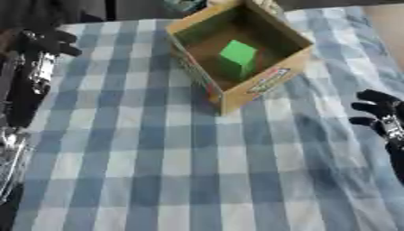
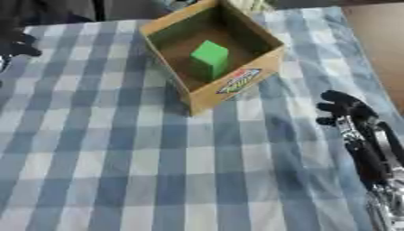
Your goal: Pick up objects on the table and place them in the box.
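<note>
An open-topped brown cardboard box (image 1: pixel 260 76) with a colourful printed label on its near wall stands on the surface (image 1: pixel 197 171), which is covered by a blue and white checked cloth. The box sits turned so that one corner points toward the robot. Inside the box, on its floor, rests a bright green block (image 2: pixel 209 56), upright and near the middle, apart from the walls.

The black left hand (image 1: pixel 49 41) shows to the left of the box, well apart from it, over the cloth's edge. Its fingers look spread with nothing in them, though the view of them is dim. The left arm runs down from it along the left side.

The black right hand (image 2: pixel 341 108) lies to the right of the box and nearer the robot, clear of it. Its fingers are spread and relaxed, pointing toward the left, and they hold nothing.
</note>
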You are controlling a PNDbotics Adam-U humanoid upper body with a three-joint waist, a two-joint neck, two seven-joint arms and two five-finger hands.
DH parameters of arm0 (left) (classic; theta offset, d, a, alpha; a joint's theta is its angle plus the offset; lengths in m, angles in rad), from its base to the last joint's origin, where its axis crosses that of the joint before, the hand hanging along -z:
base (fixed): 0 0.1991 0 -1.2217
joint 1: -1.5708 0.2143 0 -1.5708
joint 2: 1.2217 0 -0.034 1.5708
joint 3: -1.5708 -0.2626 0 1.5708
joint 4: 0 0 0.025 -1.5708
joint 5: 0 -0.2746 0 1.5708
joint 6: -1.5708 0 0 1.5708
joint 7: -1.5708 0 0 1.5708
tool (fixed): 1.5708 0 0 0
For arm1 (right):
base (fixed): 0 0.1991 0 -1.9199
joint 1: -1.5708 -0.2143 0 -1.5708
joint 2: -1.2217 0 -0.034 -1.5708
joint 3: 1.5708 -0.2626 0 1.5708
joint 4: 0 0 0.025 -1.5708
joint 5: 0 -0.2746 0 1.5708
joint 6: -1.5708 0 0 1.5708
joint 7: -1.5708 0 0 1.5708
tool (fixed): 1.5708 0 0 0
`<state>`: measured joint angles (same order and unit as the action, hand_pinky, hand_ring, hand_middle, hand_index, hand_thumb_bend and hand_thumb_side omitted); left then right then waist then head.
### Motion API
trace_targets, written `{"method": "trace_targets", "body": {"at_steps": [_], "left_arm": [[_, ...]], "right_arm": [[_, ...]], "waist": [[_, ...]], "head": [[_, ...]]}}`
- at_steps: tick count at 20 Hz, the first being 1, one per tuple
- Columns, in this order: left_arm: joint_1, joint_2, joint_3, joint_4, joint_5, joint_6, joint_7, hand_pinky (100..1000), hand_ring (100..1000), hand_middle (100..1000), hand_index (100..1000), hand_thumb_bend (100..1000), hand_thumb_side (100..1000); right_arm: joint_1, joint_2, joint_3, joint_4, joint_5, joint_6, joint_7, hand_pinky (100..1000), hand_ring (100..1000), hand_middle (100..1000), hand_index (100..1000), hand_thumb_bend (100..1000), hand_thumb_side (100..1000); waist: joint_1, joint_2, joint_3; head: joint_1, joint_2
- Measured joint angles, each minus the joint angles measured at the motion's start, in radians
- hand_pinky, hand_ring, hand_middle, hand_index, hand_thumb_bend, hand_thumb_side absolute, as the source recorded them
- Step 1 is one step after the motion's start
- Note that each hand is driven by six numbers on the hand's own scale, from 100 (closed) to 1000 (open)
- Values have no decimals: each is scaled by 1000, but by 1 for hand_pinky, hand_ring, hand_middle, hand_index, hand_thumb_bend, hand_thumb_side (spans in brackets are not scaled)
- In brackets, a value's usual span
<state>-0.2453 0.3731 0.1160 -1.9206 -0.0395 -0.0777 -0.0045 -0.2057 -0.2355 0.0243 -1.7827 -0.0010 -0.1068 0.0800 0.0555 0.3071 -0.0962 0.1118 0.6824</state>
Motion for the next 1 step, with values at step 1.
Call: {"method": "trace_targets", "body": {"at_steps": [1], "left_arm": [[0,-4,-1,3,2,1,0,861,637,649,862,100,775]], "right_arm": [[0,0,0,0,0,0,-1,719,822,813,849,100,724]], "waist": [[-1,0,1]], "head": [[0,2]]}}
